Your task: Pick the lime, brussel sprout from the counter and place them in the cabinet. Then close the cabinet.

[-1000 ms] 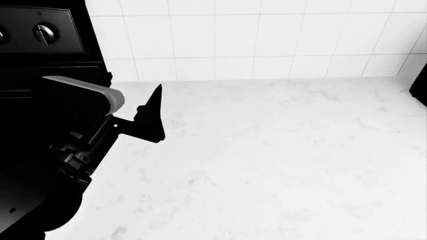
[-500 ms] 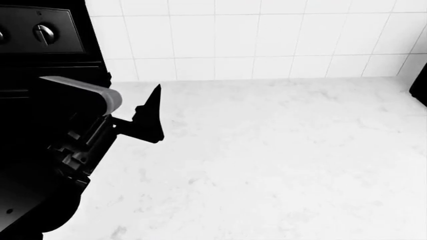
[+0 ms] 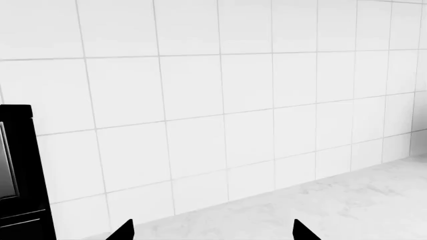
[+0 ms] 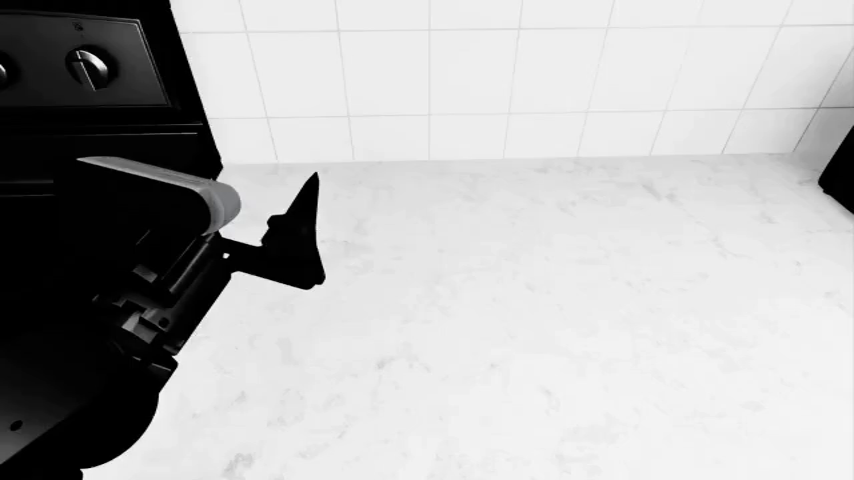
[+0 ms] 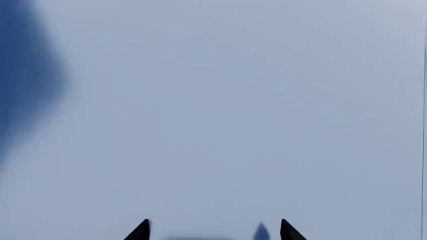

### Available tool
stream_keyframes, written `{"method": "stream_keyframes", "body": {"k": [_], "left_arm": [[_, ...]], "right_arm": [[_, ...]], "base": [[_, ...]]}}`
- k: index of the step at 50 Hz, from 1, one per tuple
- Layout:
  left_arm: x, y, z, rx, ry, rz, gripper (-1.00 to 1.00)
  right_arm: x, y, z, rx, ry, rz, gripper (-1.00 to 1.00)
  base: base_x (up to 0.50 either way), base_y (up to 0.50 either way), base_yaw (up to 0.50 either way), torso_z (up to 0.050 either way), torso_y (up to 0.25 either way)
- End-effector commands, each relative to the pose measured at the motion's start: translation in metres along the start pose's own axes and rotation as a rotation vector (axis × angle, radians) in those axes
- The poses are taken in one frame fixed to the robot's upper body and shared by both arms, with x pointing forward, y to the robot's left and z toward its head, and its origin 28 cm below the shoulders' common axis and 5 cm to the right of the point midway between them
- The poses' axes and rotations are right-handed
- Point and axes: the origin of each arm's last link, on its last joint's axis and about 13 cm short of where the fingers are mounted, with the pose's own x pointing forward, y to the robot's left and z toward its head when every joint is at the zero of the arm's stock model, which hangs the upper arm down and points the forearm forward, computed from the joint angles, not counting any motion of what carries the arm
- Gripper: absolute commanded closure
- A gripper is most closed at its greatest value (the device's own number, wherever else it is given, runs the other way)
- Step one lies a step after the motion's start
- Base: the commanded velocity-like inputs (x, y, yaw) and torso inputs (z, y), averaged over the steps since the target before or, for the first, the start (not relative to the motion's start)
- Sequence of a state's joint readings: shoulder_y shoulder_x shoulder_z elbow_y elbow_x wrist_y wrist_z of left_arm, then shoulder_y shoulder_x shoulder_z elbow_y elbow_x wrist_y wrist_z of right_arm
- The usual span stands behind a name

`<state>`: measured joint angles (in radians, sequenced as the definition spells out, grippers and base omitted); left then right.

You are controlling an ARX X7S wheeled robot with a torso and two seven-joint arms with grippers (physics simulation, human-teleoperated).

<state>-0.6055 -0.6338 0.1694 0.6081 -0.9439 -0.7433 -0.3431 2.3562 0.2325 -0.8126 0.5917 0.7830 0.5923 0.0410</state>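
The lime and the brussel sprout are out of view in every frame. The counter [image 4: 561,320] is a white marble-look worktop that fills the head view, with nothing on it; it also shows in the left wrist view [image 3: 360,200]. My left gripper [image 4: 300,235] hangs over the counter's left part next to the black stove, and its dark fingertips stand wide apart and empty in the left wrist view [image 3: 212,232]. My right gripper [image 5: 212,231] is out of the head view; its fingertips stand apart and empty before a plain pale blue surface [image 5: 220,100]. No cabinet is recognisable.
A black stove with knobs [image 4: 87,65] stands at the left edge, also in the left wrist view [image 3: 17,175]. A white tiled wall [image 4: 534,80] backs the counter. A dark object [image 4: 841,170] cuts in at the far right edge.
My left arm has drifted very slightly to the left. Nothing else has visibly changed.
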Motion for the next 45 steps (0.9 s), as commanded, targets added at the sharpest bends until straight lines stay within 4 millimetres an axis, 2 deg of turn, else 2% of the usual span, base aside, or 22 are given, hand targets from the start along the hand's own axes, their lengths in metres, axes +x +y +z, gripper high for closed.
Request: {"method": "stream_keyframes", "body": {"k": [1,13,36,45], "left_arm": [[-0.001,-0.001,0.000,-0.001,0.003,0.000,-1.00],[0.000,0.000,-0.001,-0.003,0.003,0.001,-1.00],[-0.001,-0.001,0.001,-0.003,0.002,0.001,-1.00],[0.000,-0.001,0.000,-0.003,0.001,0.000,-1.00]], "right_arm": [[0.011,0.026,-0.037,-0.074,0.270,0.158,-1.00],[0.015,0.025,-0.045,-0.226,0.368,0.131,-1.00],[0.009,0.025,-0.061,-0.348,0.519,0.149,-1.00],[0.006,0.026,-0.069,-0.452,0.585,0.175,-1.00]], "base": [[0.01,0.00,0.00,0.000,0.000],[0.00,0.00,0.00,0.000,0.000],[0.00,0.00,0.00,0.000,0.000],[0.00,0.00,0.00,0.000,0.000]]}}
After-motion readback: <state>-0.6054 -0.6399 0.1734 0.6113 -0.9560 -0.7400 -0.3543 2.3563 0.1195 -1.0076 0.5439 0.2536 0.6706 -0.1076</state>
